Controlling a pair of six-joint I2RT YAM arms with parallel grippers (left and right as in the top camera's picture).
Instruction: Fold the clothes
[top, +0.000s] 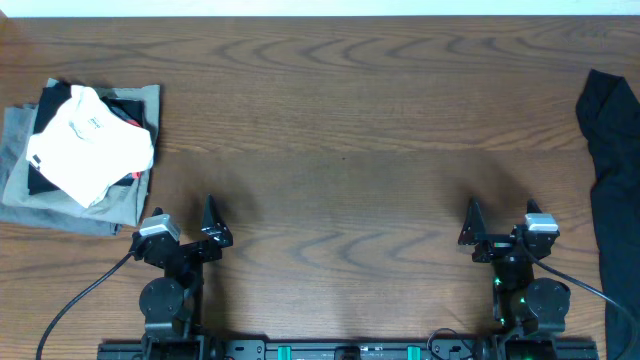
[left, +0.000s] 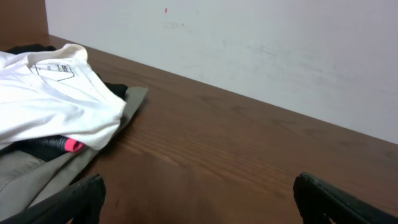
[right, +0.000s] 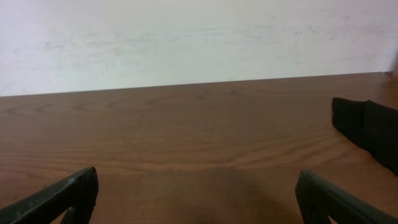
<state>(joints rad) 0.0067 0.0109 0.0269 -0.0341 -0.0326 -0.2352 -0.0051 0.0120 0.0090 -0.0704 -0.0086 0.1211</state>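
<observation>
A brown wooden table (top: 340, 120) runs to a white wall (right: 186, 37); my left gripper (left: 198, 200) and right gripper (right: 198, 194) sit well above it, jaws spread wide, holding nothing. The white T-shirt (top: 88, 145) lies crumpled atop olive-grey garments (top: 125, 205) at the table's left end, near my left gripper. A black garment (top: 615, 170) lies along the right edge.
</observation>
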